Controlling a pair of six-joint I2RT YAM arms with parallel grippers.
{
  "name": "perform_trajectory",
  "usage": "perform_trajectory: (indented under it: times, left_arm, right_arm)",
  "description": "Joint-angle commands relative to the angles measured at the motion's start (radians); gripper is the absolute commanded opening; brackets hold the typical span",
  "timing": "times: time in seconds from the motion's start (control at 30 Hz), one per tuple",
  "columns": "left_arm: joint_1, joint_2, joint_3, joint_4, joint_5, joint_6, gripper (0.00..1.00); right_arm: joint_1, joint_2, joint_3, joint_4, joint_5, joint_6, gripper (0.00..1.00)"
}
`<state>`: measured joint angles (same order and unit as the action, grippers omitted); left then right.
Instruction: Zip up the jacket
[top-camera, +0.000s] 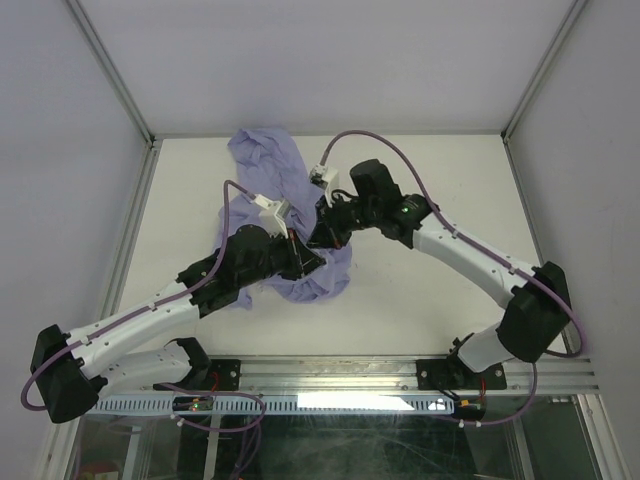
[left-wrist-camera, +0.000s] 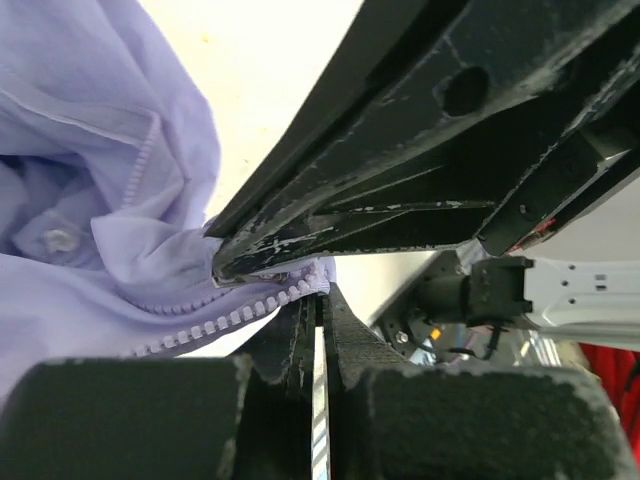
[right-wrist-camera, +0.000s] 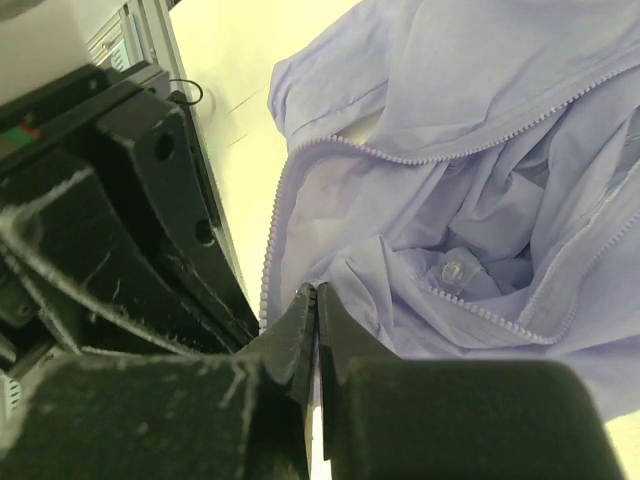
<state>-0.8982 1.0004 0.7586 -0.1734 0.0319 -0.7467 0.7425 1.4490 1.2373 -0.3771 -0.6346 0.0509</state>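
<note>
The lavender jacket (top-camera: 268, 158) lies crumpled on the white table (top-camera: 430, 200), unzipped, with both rows of zipper teeth (right-wrist-camera: 420, 158) apart. My left gripper (top-camera: 312, 262) is shut on the jacket's zipper edge (left-wrist-camera: 250, 312), whose teeth run right into its closed tips (left-wrist-camera: 318, 298). My right gripper (top-camera: 322, 236) is also shut, pinching a fold of the jacket (right-wrist-camera: 420, 90) at its tips (right-wrist-camera: 316, 290). The two grippers meet almost tip to tip over the jacket's near end. In the left wrist view the right gripper's fingers (left-wrist-camera: 420, 200) clamp the fabric just above the zipper teeth.
White walls and aluminium frame posts (top-camera: 118, 88) enclose the table. A metal rail (top-camera: 400, 374) with the arm bases runs along the near edge. Purple cables (top-camera: 395, 150) loop above both arms. A snap button (right-wrist-camera: 455, 272) shows inside the jacket.
</note>
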Motion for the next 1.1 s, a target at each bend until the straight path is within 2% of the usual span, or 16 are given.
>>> perform_trajectory:
  times: [0.0, 0.23, 0.33, 0.43, 0.57, 0.67, 0.87, 0.97, 1.07]
  left_arm:
    - [-0.059, -0.009, 0.041, 0.043, 0.076, 0.034, 0.0]
    - [-0.076, 0.0, 0.023, 0.034, 0.041, 0.031, 0.0]
    - [-0.076, -0.051, -0.022, 0.031, -0.027, 0.004, 0.0]
    - [-0.074, -0.123, -0.084, 0.054, -0.089, -0.015, 0.0]
    - [-0.074, -0.182, -0.144, 0.12, -0.11, -0.019, 0.0]
    - [-0.075, -0.201, -0.177, 0.169, -0.111, -0.012, 0.0]
    - [-0.074, -0.23, -0.233, 0.264, -0.12, 0.012, 0.0]
    - [-0.074, -0.241, -0.265, 0.323, -0.119, 0.018, 0.0]
    - [-0.074, -0.254, -0.293, 0.359, -0.123, 0.02, 0.0]
  right_arm:
    - [0.044, 0.102, 0.176, 0.05, -0.019, 0.014, 0.0]
    - [0.147, 0.253, 0.339, 0.003, -0.08, 0.044, 0.0]
    - [0.145, 0.249, 0.346, -0.008, -0.087, 0.066, 0.0]
    - [0.126, 0.203, 0.323, -0.005, -0.061, 0.108, 0.08]
    - [0.079, 0.13, 0.284, 0.01, -0.031, 0.222, 0.31]
    - [0.039, 0.061, 0.239, 0.043, -0.018, 0.295, 0.42]
    - [-0.037, -0.097, 0.155, -0.071, 0.131, 0.336, 0.46]
    - [-0.069, -0.165, 0.055, -0.094, 0.143, 0.406, 0.45]
    - [-0.075, -0.225, -0.075, -0.03, 0.109, 0.536, 0.45]
